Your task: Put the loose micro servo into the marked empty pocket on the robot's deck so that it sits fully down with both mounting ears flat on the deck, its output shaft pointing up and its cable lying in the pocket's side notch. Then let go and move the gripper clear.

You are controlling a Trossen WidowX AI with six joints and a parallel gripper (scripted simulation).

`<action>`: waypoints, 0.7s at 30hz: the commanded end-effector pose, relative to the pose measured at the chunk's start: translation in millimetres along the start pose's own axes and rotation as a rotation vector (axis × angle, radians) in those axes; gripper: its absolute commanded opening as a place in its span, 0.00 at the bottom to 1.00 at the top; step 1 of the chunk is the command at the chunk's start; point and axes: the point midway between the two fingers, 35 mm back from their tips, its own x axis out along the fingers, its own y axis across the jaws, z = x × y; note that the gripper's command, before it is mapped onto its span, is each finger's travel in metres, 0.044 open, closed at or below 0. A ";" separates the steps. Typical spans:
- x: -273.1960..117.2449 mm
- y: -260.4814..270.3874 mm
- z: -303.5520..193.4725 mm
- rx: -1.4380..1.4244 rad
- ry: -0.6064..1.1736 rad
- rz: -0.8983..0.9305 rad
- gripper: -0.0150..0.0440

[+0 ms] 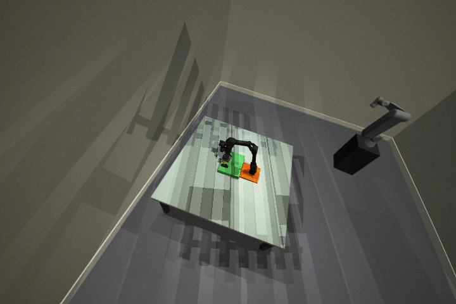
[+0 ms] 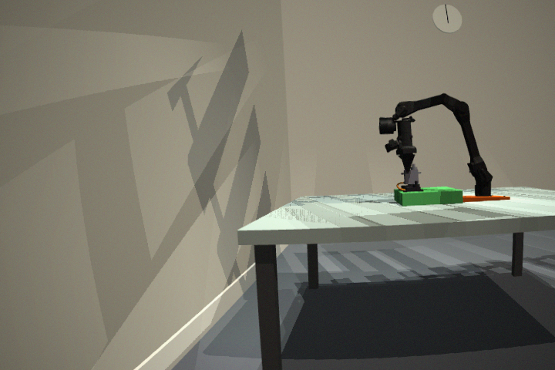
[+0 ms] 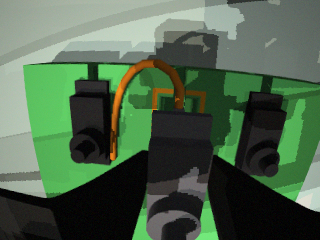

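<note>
My gripper (image 3: 178,160) (image 2: 408,168) is shut on the loose micro servo (image 3: 180,135) (image 2: 412,176), a dark box held upright above the green deck (image 3: 55,110) (image 2: 450,196) (image 1: 232,172). Its round output shaft (image 3: 173,222) faces up toward the wrist camera. The marked pocket's orange outline (image 3: 196,93) shows just beyond the servo, which hides its near part. The orange cable (image 3: 119,97) arches from the servo's far end over to the left, its tip beside the left seated servo. The servo's underside and exact height over the deck are hidden.
Two dark seated servos stand in the deck, one left (image 3: 90,120) and one right (image 3: 260,125) of the held servo. The arm's orange base plate (image 1: 245,176) (image 2: 499,197) adjoins the deck. Both rest on the pale table (image 1: 207,204) (image 2: 331,233).
</note>
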 end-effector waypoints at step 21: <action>16.9 -1.0 4.9 0.004 -0.007 -0.005 0.25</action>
